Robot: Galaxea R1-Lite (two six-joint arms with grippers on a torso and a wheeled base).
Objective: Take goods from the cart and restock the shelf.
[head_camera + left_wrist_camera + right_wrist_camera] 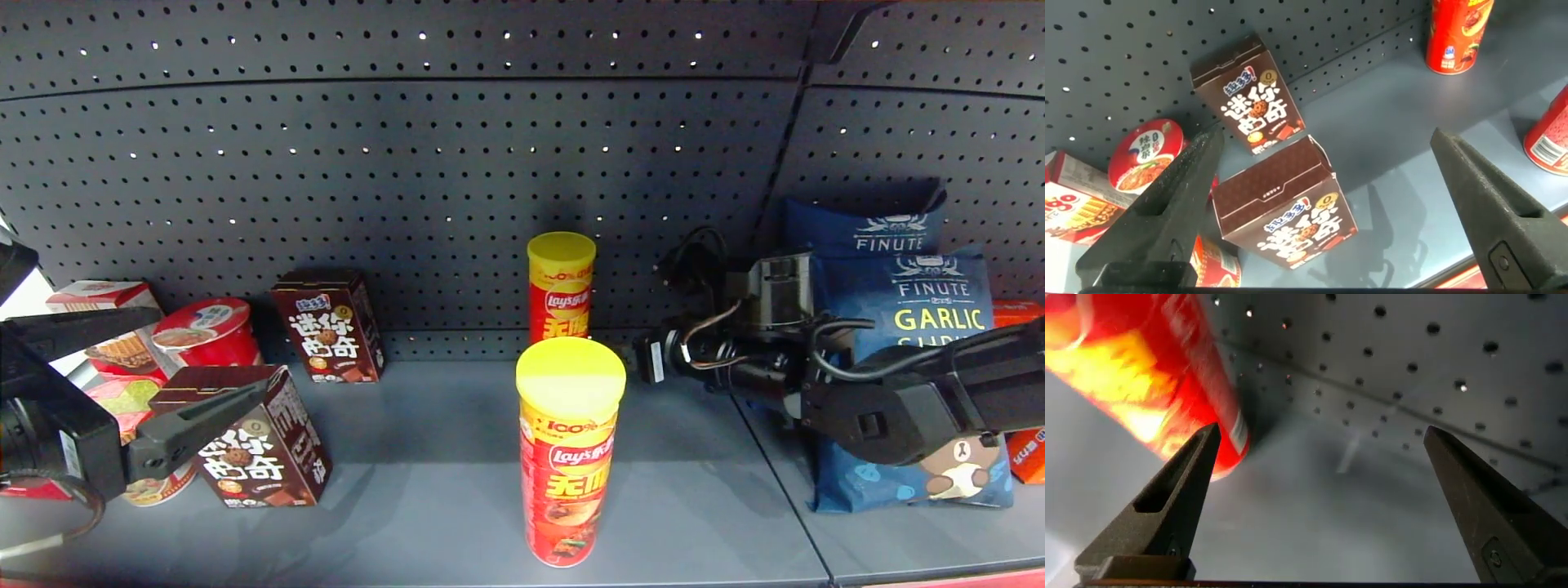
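Note:
Two red chip cans with yellow lids stand upright on the grey shelf, one near the front edge and one at the back wall. My right gripper reaches in from the right beside the back can. In the right wrist view it is open, with that can just outside one finger. Two brown cookie boxes stand at the left, one at the back and one in front. My left gripper hovers open and empty over the front box.
Blue snack bags and an orange pack fill the shelf's right end. A red noodle cup and red-and-white boxes crowd the far left. The pegboard wall closes the back. Bare shelf lies between the boxes and the cans.

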